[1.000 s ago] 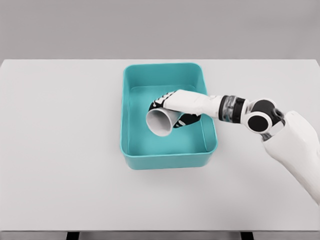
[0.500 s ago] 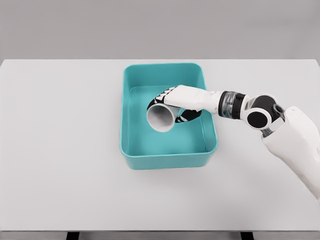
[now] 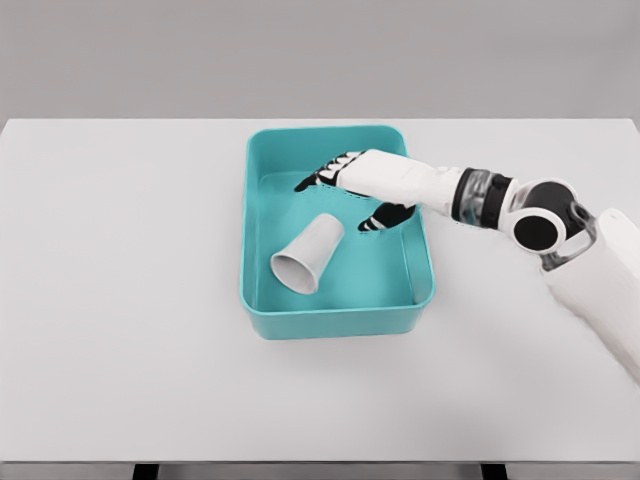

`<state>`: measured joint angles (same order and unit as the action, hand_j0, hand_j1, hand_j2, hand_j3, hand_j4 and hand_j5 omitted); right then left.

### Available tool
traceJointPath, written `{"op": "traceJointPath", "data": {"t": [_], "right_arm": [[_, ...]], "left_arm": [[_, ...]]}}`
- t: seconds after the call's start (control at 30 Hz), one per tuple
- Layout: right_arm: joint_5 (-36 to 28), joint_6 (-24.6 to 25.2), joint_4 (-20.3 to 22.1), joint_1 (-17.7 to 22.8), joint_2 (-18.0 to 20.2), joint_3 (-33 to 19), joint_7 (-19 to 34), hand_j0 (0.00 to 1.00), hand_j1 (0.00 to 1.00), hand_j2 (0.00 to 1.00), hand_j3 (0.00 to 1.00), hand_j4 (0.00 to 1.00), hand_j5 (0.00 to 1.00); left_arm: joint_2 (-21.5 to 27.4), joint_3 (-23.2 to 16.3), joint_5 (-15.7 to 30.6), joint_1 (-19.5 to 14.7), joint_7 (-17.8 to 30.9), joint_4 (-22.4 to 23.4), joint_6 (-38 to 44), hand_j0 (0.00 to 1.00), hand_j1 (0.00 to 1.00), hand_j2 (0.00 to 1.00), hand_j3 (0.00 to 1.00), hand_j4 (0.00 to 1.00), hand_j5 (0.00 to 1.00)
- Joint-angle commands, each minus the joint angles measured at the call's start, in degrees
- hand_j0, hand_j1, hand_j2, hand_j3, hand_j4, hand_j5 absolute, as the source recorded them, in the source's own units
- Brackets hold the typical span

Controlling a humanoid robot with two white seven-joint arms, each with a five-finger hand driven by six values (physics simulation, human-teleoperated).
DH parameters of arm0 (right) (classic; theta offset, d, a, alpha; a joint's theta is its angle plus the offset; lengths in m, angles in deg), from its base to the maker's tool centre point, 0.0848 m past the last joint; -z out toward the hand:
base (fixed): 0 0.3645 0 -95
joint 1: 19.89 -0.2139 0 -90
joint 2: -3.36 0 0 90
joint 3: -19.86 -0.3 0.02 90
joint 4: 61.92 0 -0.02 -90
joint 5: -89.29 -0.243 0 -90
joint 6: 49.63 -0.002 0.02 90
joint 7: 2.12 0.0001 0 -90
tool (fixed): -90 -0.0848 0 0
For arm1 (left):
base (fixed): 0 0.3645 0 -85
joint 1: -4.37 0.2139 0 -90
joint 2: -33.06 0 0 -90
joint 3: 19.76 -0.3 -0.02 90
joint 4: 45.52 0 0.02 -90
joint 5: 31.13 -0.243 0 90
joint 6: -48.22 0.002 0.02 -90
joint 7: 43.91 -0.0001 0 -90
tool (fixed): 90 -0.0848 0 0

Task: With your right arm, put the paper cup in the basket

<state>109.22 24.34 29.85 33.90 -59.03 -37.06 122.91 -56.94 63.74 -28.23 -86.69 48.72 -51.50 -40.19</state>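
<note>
The white paper cup (image 3: pixel 307 256) lies on its side inside the teal basket (image 3: pixel 330 322), its open mouth facing the lower left. My right hand (image 3: pixel 345 195) hovers over the basket's back half, just above and to the right of the cup. Its fingers are spread and hold nothing. A small gap separates the hand from the cup. The right arm comes in from the right edge across the basket's right rim. My left arm does not show.
The basket stands at the middle of a white table (image 3: pixel 120 300). The table's front edge runs along the bottom of the view.
The right hand has let go of the cup. The cup dropped to the basket floor and rolled toward the lower left, while the hand rose and drew back to the right.
</note>
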Motion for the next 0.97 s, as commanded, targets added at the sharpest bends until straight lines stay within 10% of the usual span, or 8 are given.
{"op": "traceJointPath", "data": {"t": [0.0, 0.37, 0.7, 0.93], "right_arm": [[-6.8, 1.4, 3.7, 0.2, 0.7, -6.0, 0.0, 0.98, 0.98, 0.98, 0.98, 0.98, 0.98], [-32.5, -0.6, 8.8, 13.7, 7.6, -23.3, 0.0, 0.98, 0.98, 0.98, 0.98, 0.98, 0.98], [-32.8, -1.9, 8.8, 29.1, 7.0, -34.5, 0.0, 1.0, 1.0, 1.0, 1.0, 1.0, 1.0], [-32.9, -1.3, 8.7, 31.0, 6.9, -37.5, 0.0, 1.0, 1.0, 1.0, 1.0, 1.0, 1.0]], "left_arm": [[0.0, 0.0, 0.0, 0.0, 0.0, 0.0, 0.0, 1.0, 1.0, 1.0, 1.0, 1.0, 1.0], [0.0, 0.0, 0.0, 0.0, 0.0, 0.0, 0.0, 1.0, 1.0, 1.0, 1.0, 1.0, 1.0], [0.0, 0.0, 0.0, 0.0, 0.0, -0.1, 0.0, 1.0, 1.0, 1.0, 1.0, 1.0, 1.0], [0.0, 0.0, 0.0, 0.0, 0.0, 0.0, 0.1, 1.0, 1.0, 1.0, 1.0, 1.0, 1.0]]}}
